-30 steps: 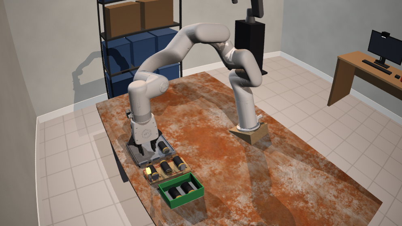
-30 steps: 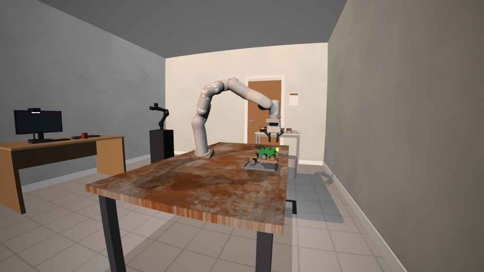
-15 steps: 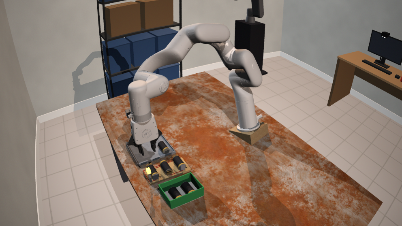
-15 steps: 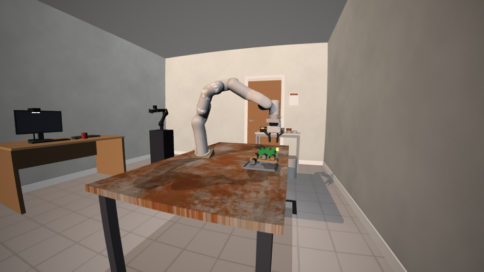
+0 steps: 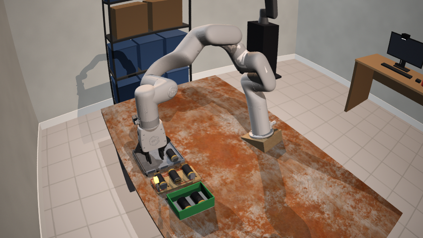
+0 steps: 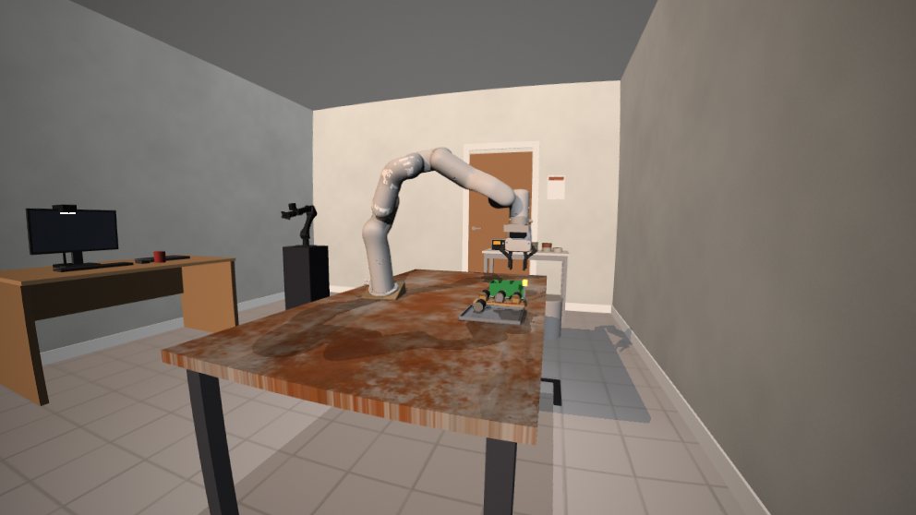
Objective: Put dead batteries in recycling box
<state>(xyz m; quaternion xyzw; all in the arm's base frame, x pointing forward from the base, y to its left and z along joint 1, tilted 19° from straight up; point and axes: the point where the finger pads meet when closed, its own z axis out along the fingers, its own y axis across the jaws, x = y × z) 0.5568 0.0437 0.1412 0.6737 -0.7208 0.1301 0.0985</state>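
Note:
My gripper (image 5: 155, 156) hangs at the table's left edge, fingers half apart and empty; in the exterior view it (image 6: 520, 261) is well above the table. One black battery (image 5: 172, 155) lies on the grey tray. The holder board (image 5: 175, 177) carries three batteries, and its bulb (image 5: 156, 178) glows yellow. The green recycling box (image 5: 190, 199) stands upright and level in front of the board, with two batteries (image 5: 190, 200) lying inside. The box (image 6: 507, 287) and the lit bulb (image 6: 524, 282) also show in the exterior view.
The arm's base stands on a wooden block (image 5: 261, 139) at the table's right edge. A shelf with boxes (image 5: 147, 44) stands behind the table. A black pedestal (image 5: 262, 41), a desk with a monitor (image 5: 390, 74) and a small white table are off the table.

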